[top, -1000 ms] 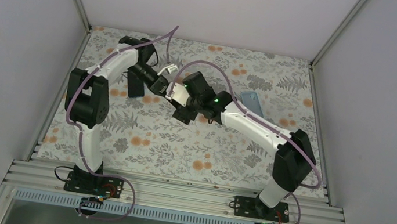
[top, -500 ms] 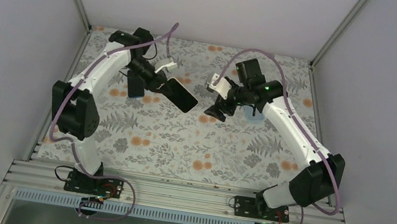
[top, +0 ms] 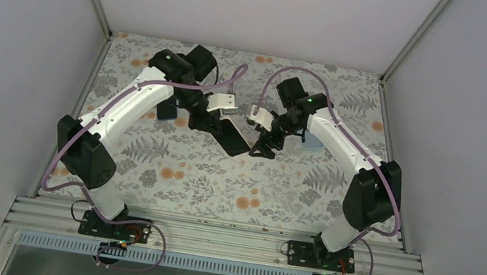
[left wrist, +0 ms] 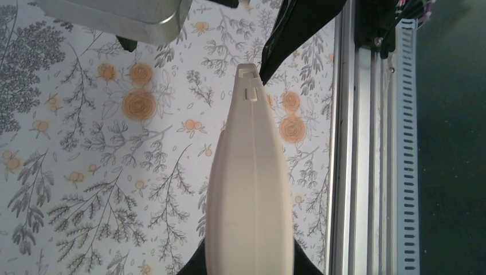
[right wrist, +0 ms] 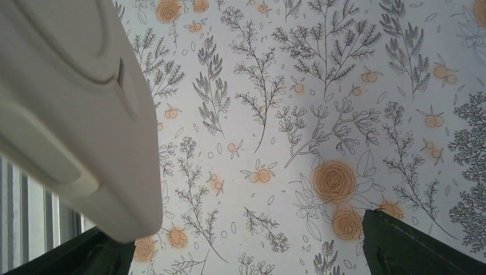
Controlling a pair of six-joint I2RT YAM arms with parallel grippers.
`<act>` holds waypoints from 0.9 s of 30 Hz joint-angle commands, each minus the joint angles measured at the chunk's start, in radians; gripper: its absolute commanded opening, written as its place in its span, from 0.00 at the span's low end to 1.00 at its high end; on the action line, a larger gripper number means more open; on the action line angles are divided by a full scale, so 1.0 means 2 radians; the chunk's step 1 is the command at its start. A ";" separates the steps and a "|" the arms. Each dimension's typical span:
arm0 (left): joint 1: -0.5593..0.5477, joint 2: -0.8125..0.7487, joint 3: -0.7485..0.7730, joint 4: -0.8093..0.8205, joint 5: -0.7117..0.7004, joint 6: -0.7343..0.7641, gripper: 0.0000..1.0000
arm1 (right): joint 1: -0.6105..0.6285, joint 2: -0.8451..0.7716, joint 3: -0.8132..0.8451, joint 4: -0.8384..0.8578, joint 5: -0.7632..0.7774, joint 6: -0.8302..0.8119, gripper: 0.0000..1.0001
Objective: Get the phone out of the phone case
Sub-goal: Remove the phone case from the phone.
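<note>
While left tool (top: pixel 211 123) holds it, phone (top: pixel 232 139) diagonal, far-left to near-right

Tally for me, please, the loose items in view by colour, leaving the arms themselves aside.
Black: 2, the phone and the left slab
Light blue: 1, the right light-blue piece, partly hidden
Total: 3

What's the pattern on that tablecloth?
Tablecloth: grey leafy sprigs and orange flowers on white, clearest from the right wrist view.
</note>
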 commanded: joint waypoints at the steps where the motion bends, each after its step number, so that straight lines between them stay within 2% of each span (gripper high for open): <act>1: -0.008 -0.022 0.007 0.001 -0.005 0.003 0.02 | -0.009 0.019 0.008 -0.017 -0.026 -0.030 0.98; 14: -0.027 -0.020 0.012 0.001 0.005 0.002 0.02 | -0.016 0.043 0.022 -0.018 -0.046 -0.033 0.95; 27: -0.063 -0.030 0.008 0.001 0.033 -0.007 0.02 | -0.028 0.080 0.074 0.041 -0.019 0.019 0.91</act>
